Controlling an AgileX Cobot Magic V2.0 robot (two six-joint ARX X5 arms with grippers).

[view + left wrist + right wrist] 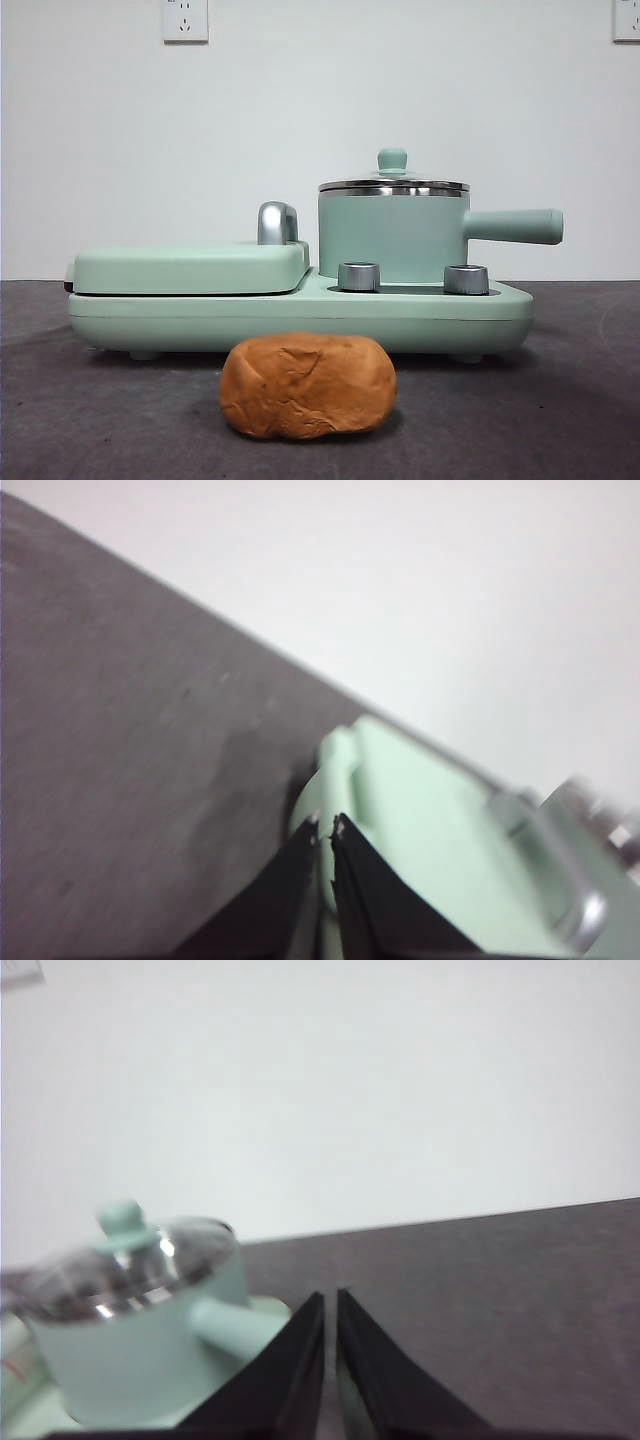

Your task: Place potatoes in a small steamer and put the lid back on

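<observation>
On the left of the front view sits the flat griddle with its green cover down and a chrome handle at the right edge. It shares one mint base with the steamer, on the dark grey table.

The left claw hangs short of that griddle end. Its two black jaws are nearly together, just a thin slit between the tips, holding nothing, touching nothing. The picture is blurred; table and white wall fill the rest.

Mid-front, the potato lies on the table, just in front of the base & apart from it. Orange-brown, creased skin. Only the front view shows it.

Right of centre the steamer stands on the base behind two steel knobs, its long handle pointing right. The lid is seated on the rim, with a green knob on top.

The right claw hovers beside the steamer, jaw tips near the pot's handle but clear of it. Jaws almost closed, narrow gap, empty. This view looks down at the lid, so its glass top shows; the front view gives only its edge.

Neither arm shows in the front view. Wall sockets up top.
</observation>
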